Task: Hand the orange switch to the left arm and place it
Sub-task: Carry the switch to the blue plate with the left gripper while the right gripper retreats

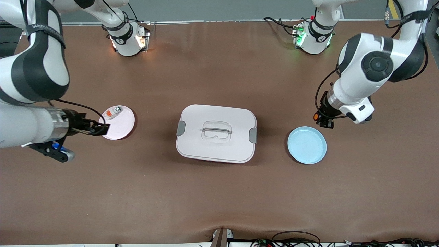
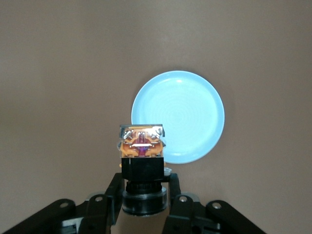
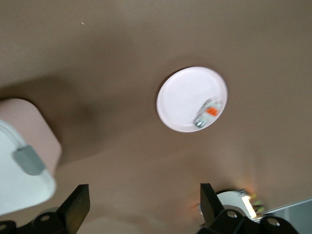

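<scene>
The orange switch [image 1: 316,117] is a small black stub with an orange end, and my left gripper [image 1: 324,120] is shut on it, in the air over the brown table just off the rim of a blue plate [image 1: 307,144]. In the left wrist view the switch [image 2: 141,151] stands between the fingers [image 2: 114,192], with the blue plate [image 2: 178,117] below it. The white box [image 1: 216,133], with grey latches and a clear handle, sits at the table's middle. My right gripper [image 1: 103,128] is open and holds nothing, at the edge of a pink plate [image 1: 120,125]. Its own view shows the right gripper [image 3: 144,207] over bare table.
A pale white-grey piece [image 1: 113,112] with an orange-red patch lies on the pink plate [image 3: 183,100], toward the right arm's end. A corner of the box [image 3: 24,161] shows in the right wrist view. Cables lie along the table edge nearest the front camera.
</scene>
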{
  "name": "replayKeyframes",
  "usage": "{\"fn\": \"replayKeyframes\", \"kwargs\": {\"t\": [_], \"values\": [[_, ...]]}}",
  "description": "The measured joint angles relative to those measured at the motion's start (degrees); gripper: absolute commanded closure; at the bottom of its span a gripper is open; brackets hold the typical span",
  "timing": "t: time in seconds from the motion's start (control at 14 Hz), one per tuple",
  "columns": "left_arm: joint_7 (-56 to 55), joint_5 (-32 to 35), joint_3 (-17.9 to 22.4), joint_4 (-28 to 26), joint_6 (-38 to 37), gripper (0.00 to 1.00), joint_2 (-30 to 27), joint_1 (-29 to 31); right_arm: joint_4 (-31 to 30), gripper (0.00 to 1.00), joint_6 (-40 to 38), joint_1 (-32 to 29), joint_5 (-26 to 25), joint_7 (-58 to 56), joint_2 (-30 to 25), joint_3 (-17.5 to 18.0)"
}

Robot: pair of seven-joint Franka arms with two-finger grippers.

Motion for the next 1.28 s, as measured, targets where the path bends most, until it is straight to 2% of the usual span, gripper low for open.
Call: {"fn": "replayKeyframes", "kwargs": {"t": [0.21, 0.43, 0.85, 1.28], "values": [[-4.88, 5.62, -0.01, -2.27, 3.06, 1.0, 3.56, -0.02, -0.01, 0.0, -2.55, -2.16, -3.73, -15.91, 0.01, -0.05], [-10.43, 11.42, -0.01, -2.77, 5.98, 1.0, 8.16, -0.04, -0.01, 0.0, -5.42, -5.0, -7.28, -25.59, 0.01, -0.07], [-19.47, 21.04, -0.13, -2.77, 9.59, 1.0, 15.86, -0.51, -0.06, 0.0, -9.39, -5.6, -9.12, -28.5, 0.03, 0.32], [-26.74, 29.45, -0.21, -2.09, 13.14, 1.0, 21.67, -0.84, -0.05, 0.0, -9.93, -7.01, -9.3, -29.11, 0.02, 0.23]]}}
